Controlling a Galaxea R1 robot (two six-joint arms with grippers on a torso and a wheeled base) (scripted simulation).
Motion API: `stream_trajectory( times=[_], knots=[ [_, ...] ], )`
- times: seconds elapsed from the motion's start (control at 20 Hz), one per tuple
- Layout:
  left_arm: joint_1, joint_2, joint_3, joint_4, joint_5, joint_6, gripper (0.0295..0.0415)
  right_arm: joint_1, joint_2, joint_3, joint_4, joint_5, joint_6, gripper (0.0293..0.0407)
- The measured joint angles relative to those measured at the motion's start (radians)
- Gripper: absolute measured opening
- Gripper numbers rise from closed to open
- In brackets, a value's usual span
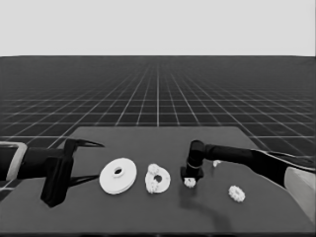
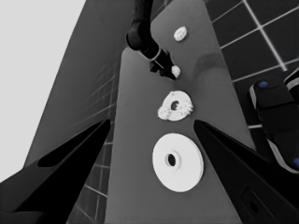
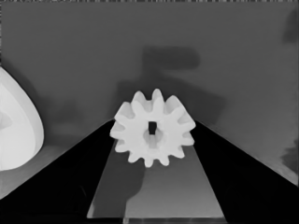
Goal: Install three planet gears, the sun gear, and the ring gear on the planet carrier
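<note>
My right gripper [image 1: 190,177] reaches in from the right and is shut on a small toothed gear [image 1: 189,182], just right of the smaller round part [image 1: 158,178]. In the right wrist view the gear [image 3: 152,128] sits between the two fingers, and the right gripper [image 3: 154,122] hangs low over the table. The smaller round part [image 2: 175,106] carries what look like two gears on its face. To its left lies the larger round part [image 1: 118,175], flat on the table. Another gear [image 1: 236,193] lies loose at the right. My left gripper [image 1: 98,161] waits open at the table's left end.
A thin white piece [image 1: 216,163] lies just behind the right arm. The table's front edge runs close below the parts. In the left wrist view, dark machinery with blue lights [image 2: 275,121] stands past the table's edge.
</note>
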Motion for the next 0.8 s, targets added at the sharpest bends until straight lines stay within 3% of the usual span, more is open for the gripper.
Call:
stream_trajectory(
  times=[0.2, 0.3, 0.4, 0.7, 0.8],
  knots=[
    [0.0, 0.0, 0.0, 0.0, 0.0, 0.0, 0.0385, 0.0, 0.0, 0.0, 0.0, 0.0, 0.0, 0.0312],
    [0.0, 0.0, 0.0, 0.0, 0.0, 0.0, 0.0385, 0.123, -0.038, 0.112, 0.113, -0.067, 0.056, 0.0312],
    [0.0, 0.0, 0.0, 0.0, 0.0, 0.0, 0.0385, 0.178, -0.044, 0.132, 0.16, -0.082, 0.067, 0.0312],
    [0.0, 0.0, 0.0, 0.0, 0.0, 0.0, 0.0385, 0.203, -0.046, 0.137, 0.186, -0.089, 0.069, 0.0312],
    [0.0, 0.0, 0.0, 0.0, 0.0, 0.0, 0.0385, 0.208, 0.154, 0.014, 0.187, -0.105, 0.149, 0.0312]
  ],
)
